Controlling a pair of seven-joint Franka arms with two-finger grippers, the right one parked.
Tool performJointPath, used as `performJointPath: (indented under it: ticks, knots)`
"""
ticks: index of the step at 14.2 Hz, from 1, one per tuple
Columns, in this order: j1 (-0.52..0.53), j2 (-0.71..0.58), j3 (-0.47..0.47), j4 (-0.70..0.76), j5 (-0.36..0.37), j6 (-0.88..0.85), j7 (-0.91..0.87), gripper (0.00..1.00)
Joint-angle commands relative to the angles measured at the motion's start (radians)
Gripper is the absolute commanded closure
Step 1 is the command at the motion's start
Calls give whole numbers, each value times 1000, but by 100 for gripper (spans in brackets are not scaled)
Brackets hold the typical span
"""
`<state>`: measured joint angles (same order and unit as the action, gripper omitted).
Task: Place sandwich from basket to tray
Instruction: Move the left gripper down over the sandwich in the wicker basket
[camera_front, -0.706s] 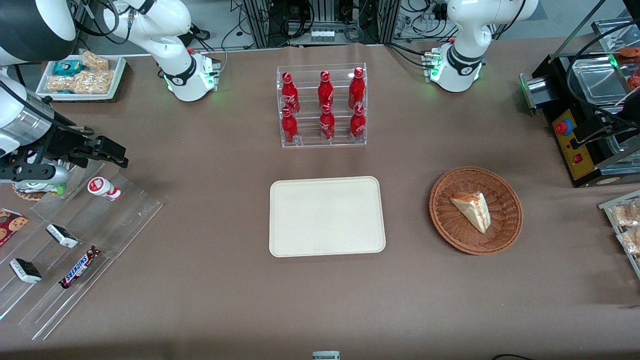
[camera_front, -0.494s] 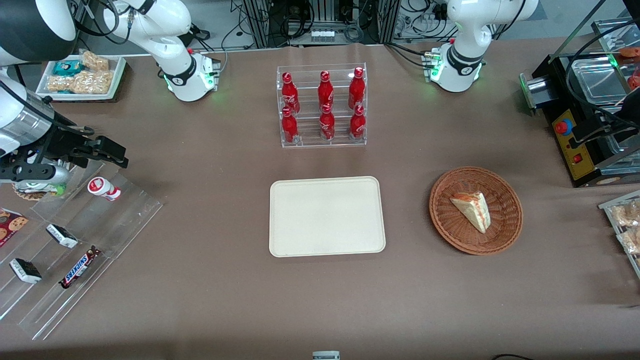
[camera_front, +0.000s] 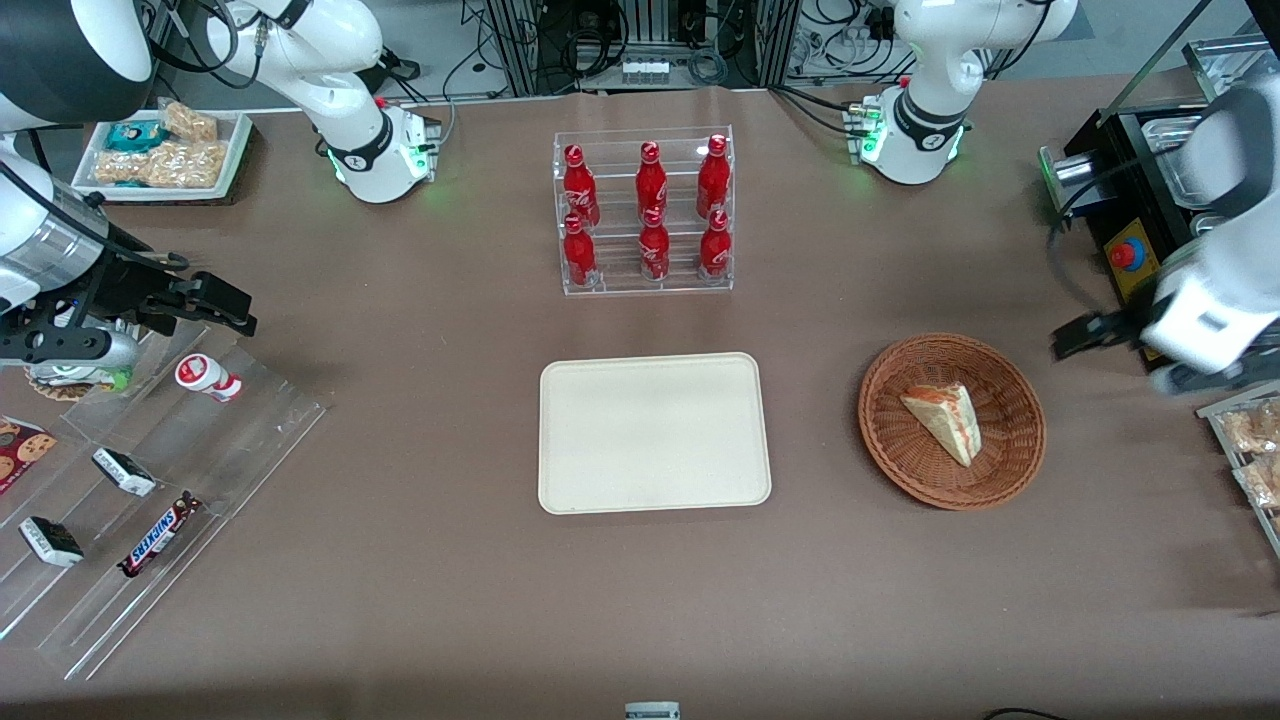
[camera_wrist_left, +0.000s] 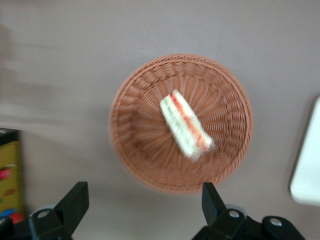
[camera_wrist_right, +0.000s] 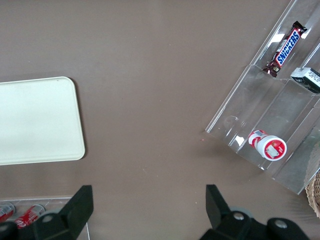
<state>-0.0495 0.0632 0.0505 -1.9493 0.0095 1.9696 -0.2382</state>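
The tray (camera_front: 655, 432) is lying flat on the brown table (camera_front: 420, 600), closest to the front camera of the task's things, and nothing is sitting on it. Beside it, toward the working arm's end of the table, the basket (camera_front: 1015, 462) is resting on the tablecloth, well apart from the tray. The sandwich (camera_front: 944, 420) is lying inside the basket, near its middle, with one pale bread face showing in the front view. In the left wrist view the sandwich (camera_wrist_left: 185, 124) is showing its cut edge, with red, orange and green layers running along it, and the woven basket wall (camera_wrist_left: 130, 150) is ringing it on all sides.

The left arm's gripper (camera_front: 1085, 335) is hanging above the table just beside the basket, at the working arm's end, and is touching neither the basket nor the sandwich. In the left wrist view the gripper (camera_wrist_left: 145, 200) is holding its two dark fingers (camera_wrist_left: 75, 200) spread wide apart with nothing between them.

Farther from the camera than the tray, a clear rack (camera_front: 645, 285) is holding six red bottles (camera_front: 652, 180) standing upright in two rows.
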Motion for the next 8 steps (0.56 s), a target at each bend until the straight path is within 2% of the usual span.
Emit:
performJointPath:
  ticks: [1,4,8]
  knots:
    - [-70,21,0,-108,10,148,-342,0]
    - [-113,104,-1,-109,12,204,-475,0]
    - [-112,182,0,-122,24,225,-475,0]
